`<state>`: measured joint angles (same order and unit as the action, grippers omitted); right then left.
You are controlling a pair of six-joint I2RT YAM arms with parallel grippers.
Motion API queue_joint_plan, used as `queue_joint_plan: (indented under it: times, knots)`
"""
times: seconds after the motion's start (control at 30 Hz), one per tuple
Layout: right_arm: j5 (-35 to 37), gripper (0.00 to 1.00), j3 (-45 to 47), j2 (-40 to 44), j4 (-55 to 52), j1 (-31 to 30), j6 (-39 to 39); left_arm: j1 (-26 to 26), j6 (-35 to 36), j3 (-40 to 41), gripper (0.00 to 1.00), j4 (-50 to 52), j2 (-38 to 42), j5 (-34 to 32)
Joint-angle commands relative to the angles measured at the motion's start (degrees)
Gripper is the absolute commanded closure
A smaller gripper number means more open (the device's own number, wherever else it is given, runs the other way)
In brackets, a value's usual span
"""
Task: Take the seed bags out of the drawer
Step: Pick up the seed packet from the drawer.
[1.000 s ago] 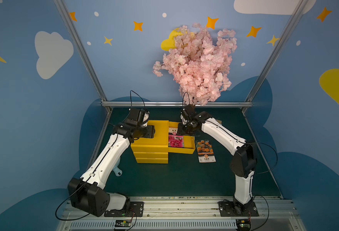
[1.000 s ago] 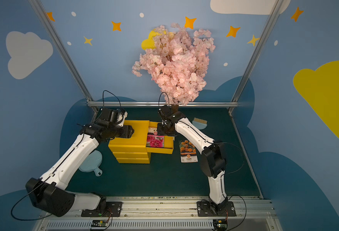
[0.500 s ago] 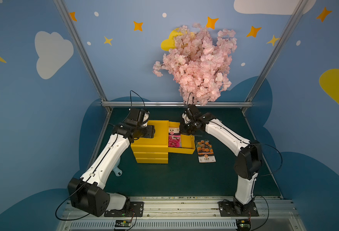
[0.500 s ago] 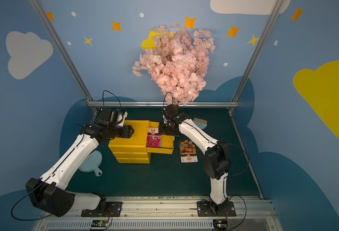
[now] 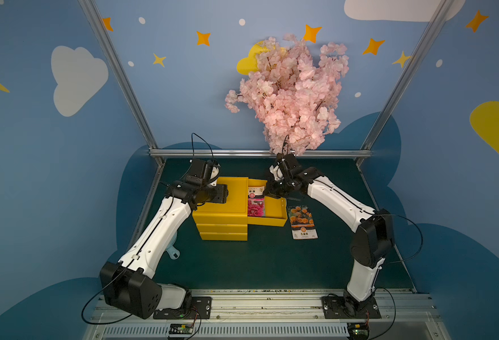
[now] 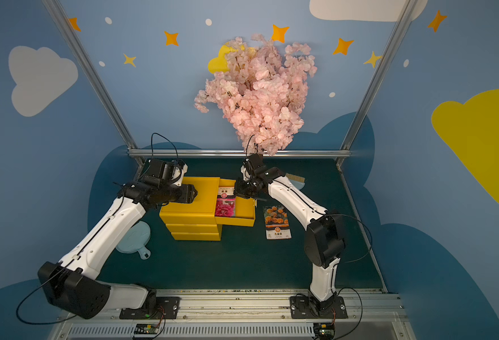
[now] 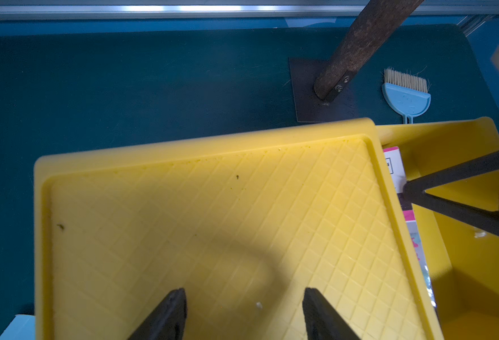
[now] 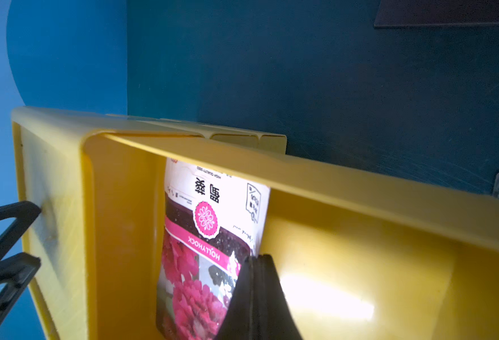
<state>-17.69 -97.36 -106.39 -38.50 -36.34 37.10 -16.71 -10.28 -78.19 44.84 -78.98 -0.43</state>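
Note:
The yellow three-drawer cabinet [image 5: 221,206] has its top drawer [image 5: 274,219] pulled out to the right. A pink-flowered seed bag [image 5: 255,206] [image 8: 201,235] lies in the drawer close to the cabinet, its top part in plain view at the drawer's back end. My right gripper [image 5: 267,192] [image 8: 257,257] reaches into the drawer, shut, with the bag's right edge pinched between its fingers. An orange marigold seed bag [image 5: 302,220] lies flat on the mat right of the drawer. My left gripper [image 5: 223,192] [image 7: 243,294] is open and empty over the cabinet's ribbed top.
A light-blue brush [image 6: 296,181] [image 7: 405,94] lies behind the drawer, by the pink blossom tree's base plate [image 7: 316,88]. A light-blue dustpan [image 6: 133,238] sits under my left arm. The tree's crown [image 5: 292,97] overhangs my right wrist. A metal rail [image 5: 260,153] bounds the back.
My right gripper has closed from part-open to shut at the pink bag's right edge, and its arm has shifted a little to the right. The left arm has not moved.

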Motion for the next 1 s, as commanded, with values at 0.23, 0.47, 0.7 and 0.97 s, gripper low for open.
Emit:
queue_joint_plan:
  times: [0.23,0.47,0.7,0.97]
  knots:
    - [-1.2,1.00,1.0,6.5,-0.2,0.9,-1.6,0.3,-0.6,1.4,0.33,8.2,-2.5,0.6]
    - [2.5,1.00,-1.2,8.6,-4.7,1.9,-4.9,0.3,-0.5,0.8,0.33,8.6,-2.8,0.4]
    - [9.0,1.00,0.3,13.3,-6.6,2.3,-7.7,0.3,-0.5,0.2,0.33,8.6,-3.2,0.4]
    - [12.7,1.00,5.8,20.7,-2.8,4.2,-9.8,0.3,-0.7,-0.6,0.33,9.1,-3.5,0.5]
